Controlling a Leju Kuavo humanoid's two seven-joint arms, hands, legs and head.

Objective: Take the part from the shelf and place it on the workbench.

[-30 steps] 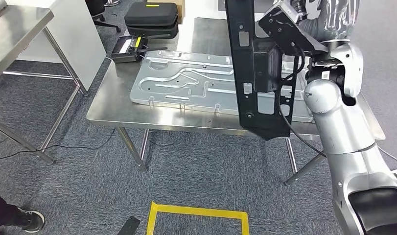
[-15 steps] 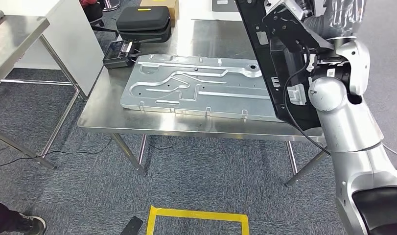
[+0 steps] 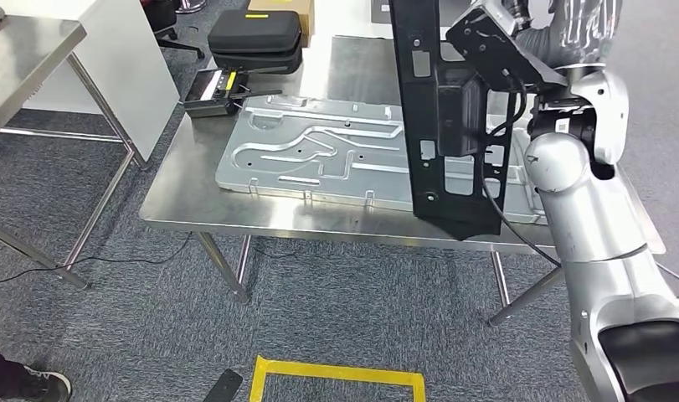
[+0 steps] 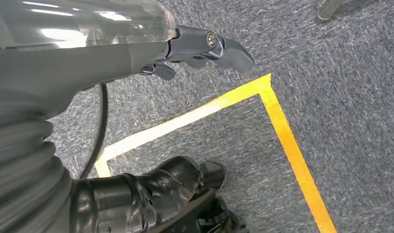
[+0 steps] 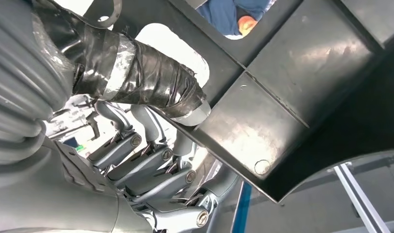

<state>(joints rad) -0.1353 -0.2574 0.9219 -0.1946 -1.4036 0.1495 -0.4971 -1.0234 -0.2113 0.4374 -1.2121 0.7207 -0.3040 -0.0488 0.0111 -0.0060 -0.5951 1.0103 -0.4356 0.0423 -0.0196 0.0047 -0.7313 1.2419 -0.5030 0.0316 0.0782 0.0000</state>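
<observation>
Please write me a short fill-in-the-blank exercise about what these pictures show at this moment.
1. The right hand holds a black part in a nearly ____ position above the workbench.
2. The silver stamped panel lies ____ on the workbench.
3. The left hand hangs above a floor marked with ____ tape.
4. The black case sits at the workbench's ____ edge.

Missing words: upright; flat; yellow; far

Head camera is looking down from high onto the workbench point(image 3: 235, 205); left wrist camera is facing the floor's yellow tape point(image 4: 282, 131), also lying at the head view's 6 o'clock; right wrist camera is sitting close against the black part point(image 5: 292, 87).
</observation>
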